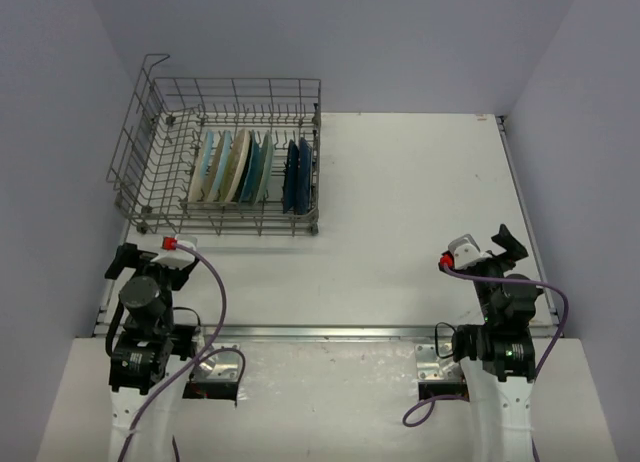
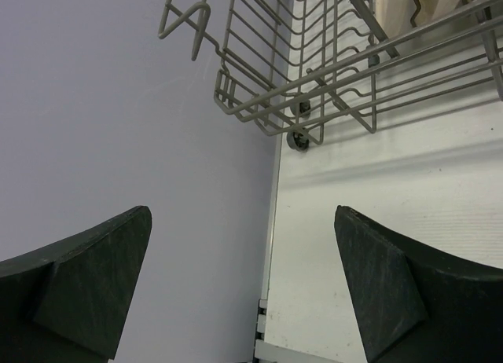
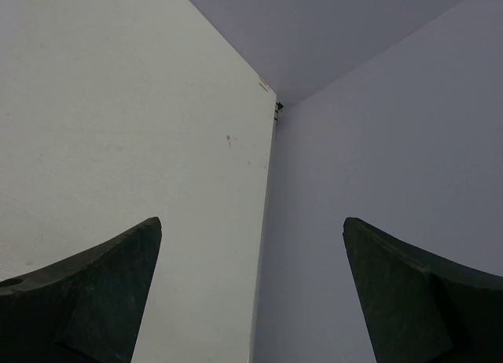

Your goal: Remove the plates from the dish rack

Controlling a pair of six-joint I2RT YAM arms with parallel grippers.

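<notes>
Opening with the plates [image 1: 245, 167]: standing on edge between the tines of the dish rack [image 1: 135, 152], packed toward its right half. Showing a tight fan of cream, pale blue and teal, then, across a small gap, a dark blue pair close against the right-hand wire side. Cannot count them exactly from above. Only bare wire visible in the rack's left part. Sitting at the far left corner of the counter [image 1: 420, 192], close to the left wall [image 1: 60, 132].

Reads as the very start of the job: none out on the counter, none held. Left fingers [image 2: 94, 276] spread wide, gripping nothing, raised by the counter's near left edge, looking up at the rack's near corner and its little wheel [image 2: 299, 139]. Right fingers [image 3: 102, 284] spread wide too, gripping nothing, well apart from the rack, aimed at the far right corner.

Next up, by the look of it: a reach with the left arm, nearest the rack. Calls for rising over the tall wire side, dropping onto one rim edge-on, pinching, lifting straight up clear of the tines, then laying flat on open counter. Probably best starting with an outer plate, given the tight packing.
</notes>
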